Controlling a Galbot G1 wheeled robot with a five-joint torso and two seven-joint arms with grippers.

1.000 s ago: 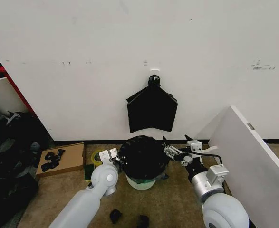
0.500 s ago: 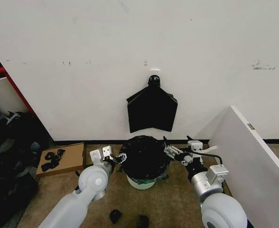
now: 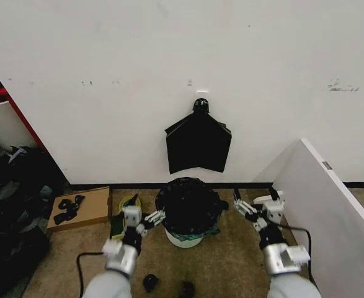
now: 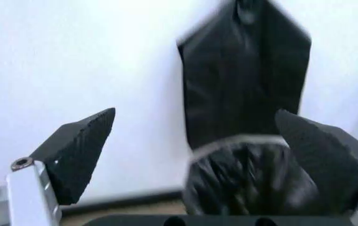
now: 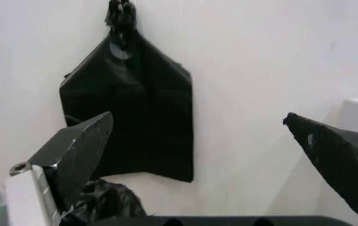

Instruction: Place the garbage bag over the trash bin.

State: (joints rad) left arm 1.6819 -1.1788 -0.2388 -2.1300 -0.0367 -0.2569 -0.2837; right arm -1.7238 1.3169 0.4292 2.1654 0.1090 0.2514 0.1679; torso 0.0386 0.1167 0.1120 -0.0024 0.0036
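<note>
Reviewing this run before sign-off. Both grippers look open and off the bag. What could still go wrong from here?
1. The garbage bag bunches over the top of the trash bin, whose white base is bare; it may sit loosely and slip.
2. The left gripper and right gripper, both open, flank the bag closely and could snag it.

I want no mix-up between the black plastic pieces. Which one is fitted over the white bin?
The crinkled, glossy garbage bag, draped over the trash bin on the floor. The flat, smooth black bundle hangs on the wall above it.
</note>
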